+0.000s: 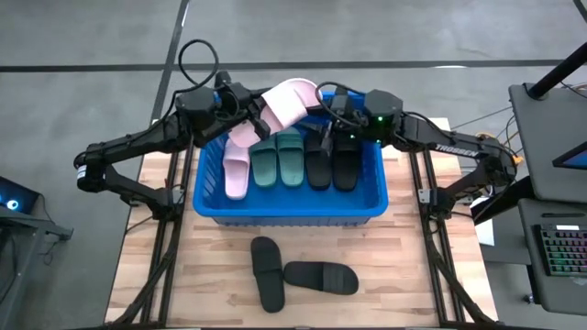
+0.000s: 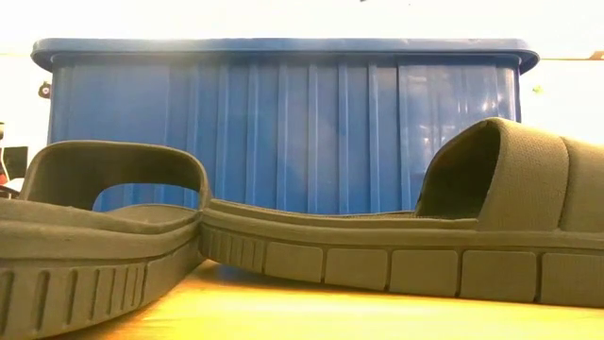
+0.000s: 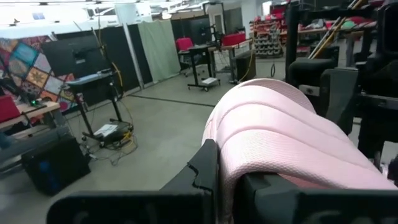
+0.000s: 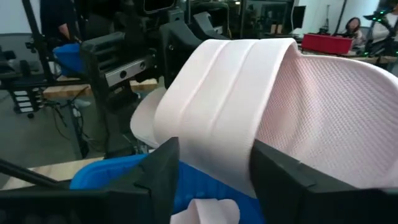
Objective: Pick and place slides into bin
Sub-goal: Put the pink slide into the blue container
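Observation:
A pale pink slide (image 1: 286, 101) is held above the far rim of the blue bin (image 1: 209, 203), tilted, between both grippers. My left gripper (image 1: 260, 117) is shut on its left end and my right gripper (image 1: 328, 108) is closing on its right end. In the bin, side by side, stand another pink slide (image 1: 236, 170), two sage green slides (image 1: 278, 163) and two black slides (image 1: 332, 163). Two more black slides (image 1: 266, 272) (image 1: 321, 276) lie on the table in front of the bin, the heel of one against the other. My left gripper (image 3: 239, 180) has the pink slide's ribbed strap (image 3: 273, 134) between its two fingers, coming level from the table's left. The slide is lifted clear of the bin. The gripper itself hides the contact faces. My right gripper (image 4: 214, 177) is closing on the pink slide's wide strap (image 4: 217, 118) between its two fingers, one at each strap edge, coming level from the table's right. The textured footbed (image 4: 336, 106) stands beside the strap. The slide is lifted clear above the bin's rim (image 4: 112, 171).
In the low view the two black slides (image 2: 104, 236) (image 2: 453, 236) lie close in front of the bin's near wall (image 2: 283, 132). The near part of the wooden table (image 1: 404, 275) lies bare on either side of them. A desk with a keyboard (image 1: 561, 252) stands at right.

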`<state>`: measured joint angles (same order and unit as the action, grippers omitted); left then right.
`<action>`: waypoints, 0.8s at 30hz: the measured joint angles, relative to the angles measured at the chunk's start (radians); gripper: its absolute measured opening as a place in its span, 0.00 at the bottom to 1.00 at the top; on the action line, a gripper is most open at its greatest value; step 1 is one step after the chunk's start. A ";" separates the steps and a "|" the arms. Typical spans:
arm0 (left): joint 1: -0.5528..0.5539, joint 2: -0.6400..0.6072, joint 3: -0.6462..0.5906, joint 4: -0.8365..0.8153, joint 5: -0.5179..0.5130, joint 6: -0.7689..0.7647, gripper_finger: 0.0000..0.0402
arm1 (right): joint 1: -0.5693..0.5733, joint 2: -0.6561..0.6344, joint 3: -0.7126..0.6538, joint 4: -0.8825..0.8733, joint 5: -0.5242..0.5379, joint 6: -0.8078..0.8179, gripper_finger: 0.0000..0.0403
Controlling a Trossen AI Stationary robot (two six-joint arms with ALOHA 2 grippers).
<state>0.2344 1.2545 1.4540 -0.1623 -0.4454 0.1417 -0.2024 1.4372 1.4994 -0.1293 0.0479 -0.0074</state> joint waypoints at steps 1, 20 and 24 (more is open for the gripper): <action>0.000 0.000 0.000 0.002 0.008 0.000 0.00 | -0.001 0.000 0.000 0.001 -0.010 0.001 0.41; 0.000 0.004 0.001 0.007 0.065 0.120 0.16 | -0.034 -0.007 0.000 -0.029 -0.069 0.119 0.02; 0.000 -0.008 0.001 -0.014 0.048 0.155 0.34 | -0.047 -0.023 0.000 -0.047 -0.061 0.131 0.02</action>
<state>0.2344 1.2463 1.4551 -0.1759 -0.3972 0.2968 -0.2496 1.4140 1.4996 -0.1762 -0.0135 0.1232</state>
